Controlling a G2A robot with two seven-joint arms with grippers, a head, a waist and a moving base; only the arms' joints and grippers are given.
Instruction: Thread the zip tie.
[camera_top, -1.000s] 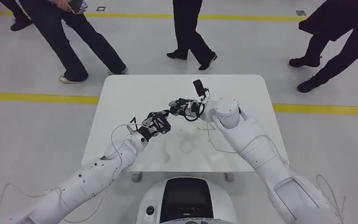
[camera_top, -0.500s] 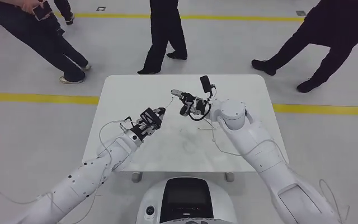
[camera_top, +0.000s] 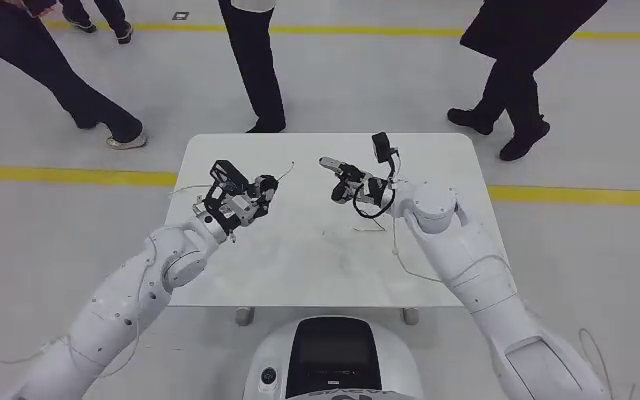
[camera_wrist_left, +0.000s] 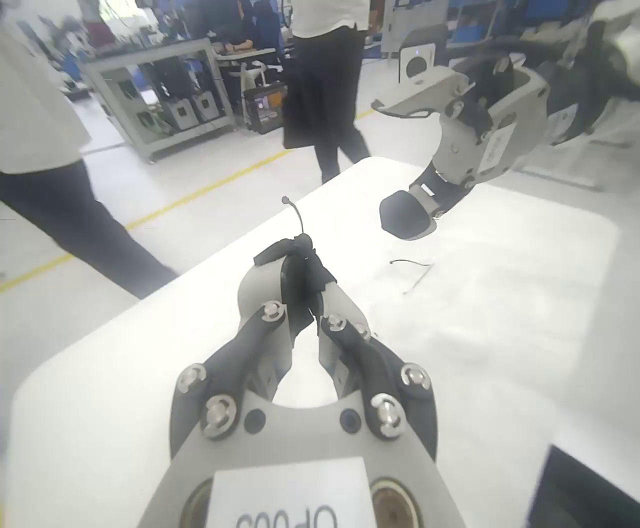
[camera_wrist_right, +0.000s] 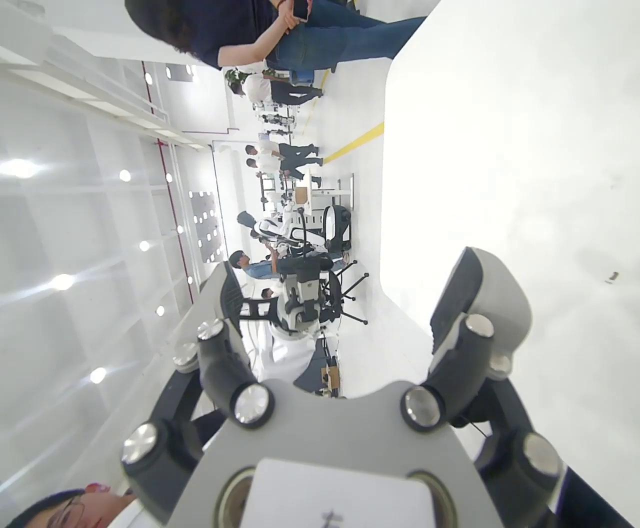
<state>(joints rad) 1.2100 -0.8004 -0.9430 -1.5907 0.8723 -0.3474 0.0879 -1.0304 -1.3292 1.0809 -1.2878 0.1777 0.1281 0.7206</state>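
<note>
My left gripper (camera_wrist_left: 305, 260) is shut on a thin black zip tie (camera_wrist_left: 298, 220), whose free end curves up past the fingertips. From above, this gripper (camera_top: 262, 188) hovers over the far left part of the white table (camera_top: 320, 270), and the zip tie (camera_top: 284, 172) points toward the right arm. My right gripper (camera_top: 335, 170) is open and holds nothing, a hand's width to the right of the tie's tip. It faces the left gripper (camera_wrist_left: 395, 160) with its jaws spread wide. The right wrist view shows its own gripper (camera_wrist_right: 345, 285) with bare space between the fingers.
A thin bent black strip (camera_wrist_left: 412, 272) lies flat on the table below the right gripper, also visible from above (camera_top: 368, 228). A white cable (camera_top: 395, 262) trails beside the right arm. People stand on the floor beyond the table's far edge.
The two grippers, close together at the table's middle a second ago, have drawn apart. My left gripper carried the zip tie left and farther away; the right gripper shifted slightly right.
</note>
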